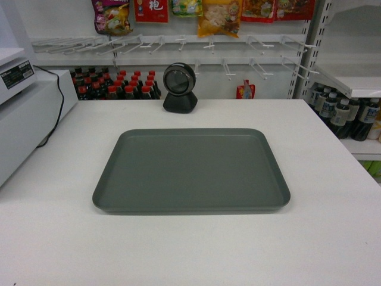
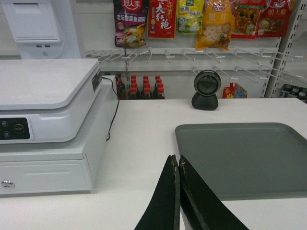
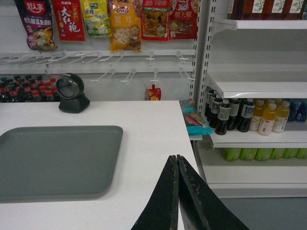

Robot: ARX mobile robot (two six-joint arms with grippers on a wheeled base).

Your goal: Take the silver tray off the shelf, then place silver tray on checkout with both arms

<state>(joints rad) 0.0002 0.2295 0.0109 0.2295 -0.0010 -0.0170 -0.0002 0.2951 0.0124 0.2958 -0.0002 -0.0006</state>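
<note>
The silver tray (image 1: 190, 170) lies flat in the middle of the white checkout (image 1: 53, 238); it is also visible in the left wrist view (image 2: 249, 158) and the right wrist view (image 3: 53, 160). My left gripper (image 2: 176, 158) is shut with nothing in it, held level, short of the tray. My right gripper (image 3: 176, 157) is shut and empty too, held level, short of the tray. The shelf (image 3: 254, 86) stands at the right, past the counter's edge. Neither arm shows in the head view.
A white cash register (image 2: 48, 124) with a black cable sits on the left. A black barcode scanner (image 1: 180, 88) stands at the counter's far edge. Bottles (image 3: 240, 115) fill the right shelves, and snack bags (image 1: 219, 16) hang on the back wall.
</note>
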